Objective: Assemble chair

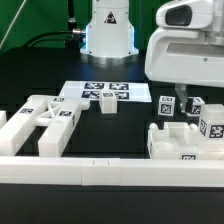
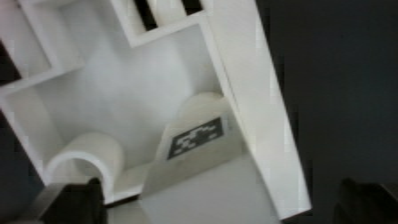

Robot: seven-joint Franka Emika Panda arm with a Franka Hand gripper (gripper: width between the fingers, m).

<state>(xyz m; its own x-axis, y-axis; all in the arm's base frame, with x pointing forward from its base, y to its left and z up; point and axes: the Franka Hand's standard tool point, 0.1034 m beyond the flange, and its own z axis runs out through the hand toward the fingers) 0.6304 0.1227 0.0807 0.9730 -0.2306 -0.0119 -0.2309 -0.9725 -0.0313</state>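
Two dark fingertips (image 2: 71,200) of the claw (image 2: 217,203) stand wide apart, with nothing clamped between them. In the wrist view a separate tagged white block stands between the open fingertips, with the slotted seat block (image 2: 169,90) of the chair beyond it. One fingertip sits at the seat block's edge, and whether it touches cannot be told. The other is clear of the seat block, with a strip of the dark table (image 2: 329,100) showing between them. A black-and-white square tag (image 2: 196,138) is on the side of the upright block between the fingertips, just beside a rounded arch-shaped recess (image 2: 80,160). Two narrow slots (image 2: 160,10) cut the end of the seat block farthest from the fingertips.

From the exterior view the claw (image 1: 184,103) hangs under the arm's bulky white wrist housing (image 1: 185,45), low over the seat block (image 1: 170,142). Upright tagged white pieces (image 1: 212,125) stand close around it.

Well away from the claw, toward the exterior view's left, the X-braced frame (image 1: 45,118) lies flat on the black table (image 1: 130,125). Between that frame and the claw lies the marker board (image 1: 80,92), with a small white block (image 1: 107,104) at its near edge. A long white border rail (image 1: 110,172) runs across in front of the claw and all the parts. The arm's white base (image 1: 108,30) stands behind the marker board.
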